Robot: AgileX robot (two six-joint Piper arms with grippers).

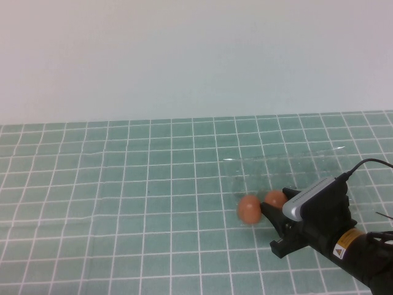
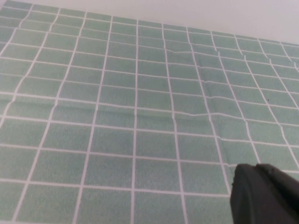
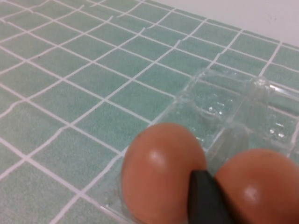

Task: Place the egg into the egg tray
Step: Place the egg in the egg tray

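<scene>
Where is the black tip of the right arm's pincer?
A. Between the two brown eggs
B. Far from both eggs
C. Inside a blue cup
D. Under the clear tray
A: the right pincer pokes down between the left egg and the right egg, by the egg tray.

A green tablecloth (image 1: 123, 184) with a white grid, slightly creased; behind it, a plain pale wall (image 1: 184, 55).
</scene>
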